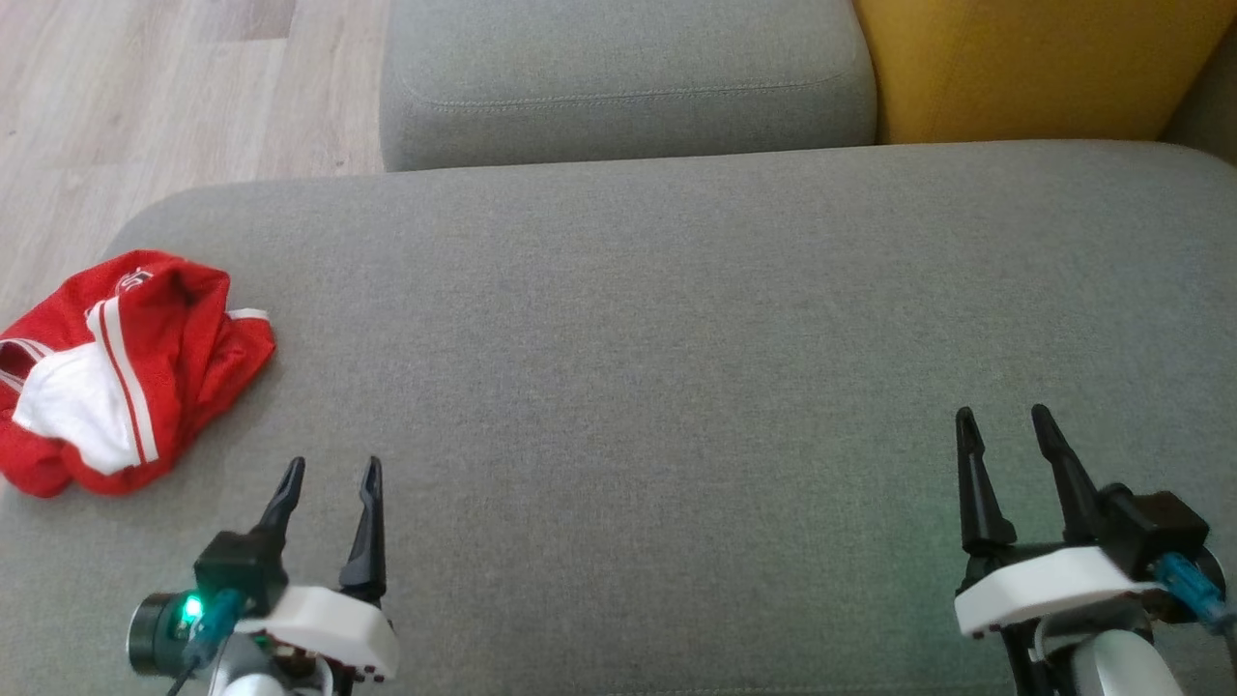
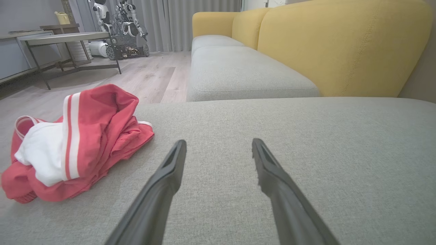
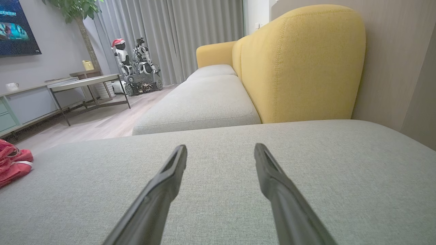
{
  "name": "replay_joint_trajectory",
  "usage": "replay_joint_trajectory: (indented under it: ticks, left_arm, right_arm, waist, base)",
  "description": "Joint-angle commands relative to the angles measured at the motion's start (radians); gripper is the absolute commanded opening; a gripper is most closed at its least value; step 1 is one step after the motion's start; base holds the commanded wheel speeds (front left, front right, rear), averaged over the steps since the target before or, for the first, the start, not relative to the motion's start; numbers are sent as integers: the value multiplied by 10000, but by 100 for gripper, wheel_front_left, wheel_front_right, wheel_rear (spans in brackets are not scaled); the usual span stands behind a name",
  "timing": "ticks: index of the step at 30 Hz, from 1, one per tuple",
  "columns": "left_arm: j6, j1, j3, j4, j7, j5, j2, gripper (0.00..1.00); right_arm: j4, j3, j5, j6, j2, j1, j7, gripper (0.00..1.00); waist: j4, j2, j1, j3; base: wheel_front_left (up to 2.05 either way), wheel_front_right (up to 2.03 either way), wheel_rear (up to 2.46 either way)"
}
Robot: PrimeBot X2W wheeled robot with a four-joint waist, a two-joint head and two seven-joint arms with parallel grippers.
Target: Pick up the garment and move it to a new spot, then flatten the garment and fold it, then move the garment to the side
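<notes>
The left gripper [image 1: 333, 466] and right gripper [image 1: 1001, 416] hang low over the grey seat [image 1: 676, 319], fingers spread wide and holding nothing, with plain cushion ahead of them. The crumpled red-and-white garment [image 1: 126, 372] lies at the seat's left edge, near the left fingers, to their left and a little beyond, and well apart from the right ones. Farther off are a second seat [image 1: 628, 77], a yellow backrest [image 1: 1034, 68] and wood floor [image 1: 145, 97].

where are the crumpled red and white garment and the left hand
crumpled red and white garment [image 1: 124, 377], head view, on its striped fold
left hand [image 1: 333, 467], head view, midway between its fingertips
</notes>
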Motion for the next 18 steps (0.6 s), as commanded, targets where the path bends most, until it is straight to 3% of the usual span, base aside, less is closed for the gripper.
replay_joint_trajectory:
  ticks: [1,18]
  left_arm:
    - [-33,-498,388,-236,-124,-59,24,100]
    - [-86,-596,543,-163,-124,152,-73,100]
  right_arm:
    - [-290,204,-94,-7,-75,-307,-12,100]
    - [-384,86,-353,-7,-56,-291,41,100]
  waist:
    - [-1,0,0,2]
    - [138,0,0,44]
  base:
    - [0,0,0]
    - [0,0,0]
